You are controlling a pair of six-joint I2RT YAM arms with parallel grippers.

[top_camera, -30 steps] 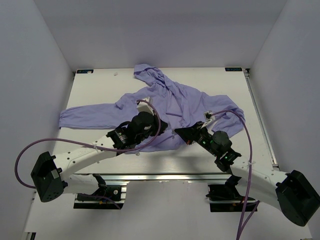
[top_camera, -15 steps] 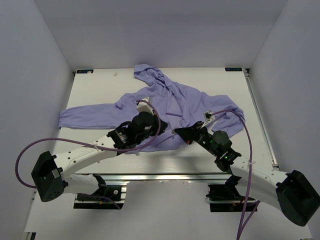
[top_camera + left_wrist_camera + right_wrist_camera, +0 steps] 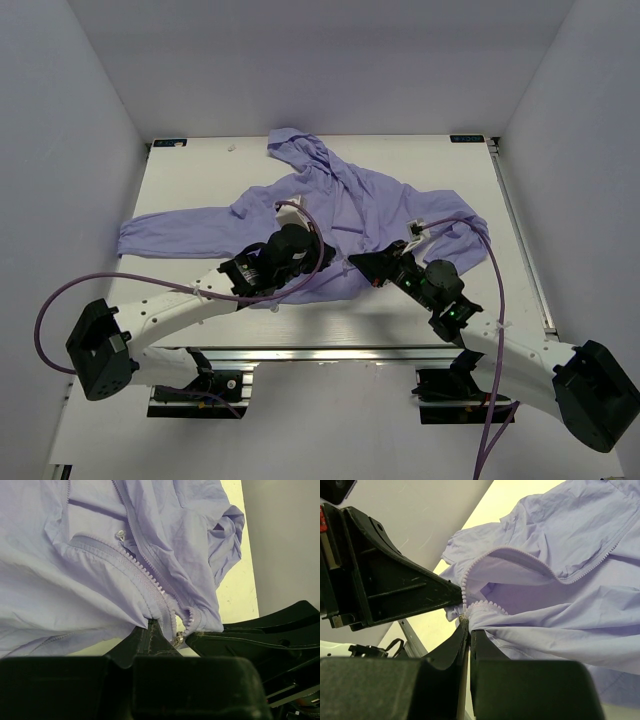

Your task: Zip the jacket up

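Observation:
The lavender jacket [image 3: 340, 205] lies spread on the white table, hood at the far edge, one sleeve stretched to the left. Its front zipper [image 3: 145, 577] is open and runs down to the hem. My left gripper [image 3: 336, 263] is shut on the jacket's hem beside the zipper bottom [image 3: 150, 622]. My right gripper [image 3: 356, 264] is shut on the opposite hem edge at the zipper end [image 3: 469, 619]. The two grippers meet at the hem, almost touching. A small metal zipper piece [image 3: 178, 640] shows between them.
The table's front edge and a metal rail [image 3: 340, 352] lie on the near side of the grippers. The jacket's right sleeve [image 3: 465, 235] is bunched beside my right arm. Grey walls enclose the table on three sides.
My left gripper has stayed almost in place at the hem. The right arm has barely moved.

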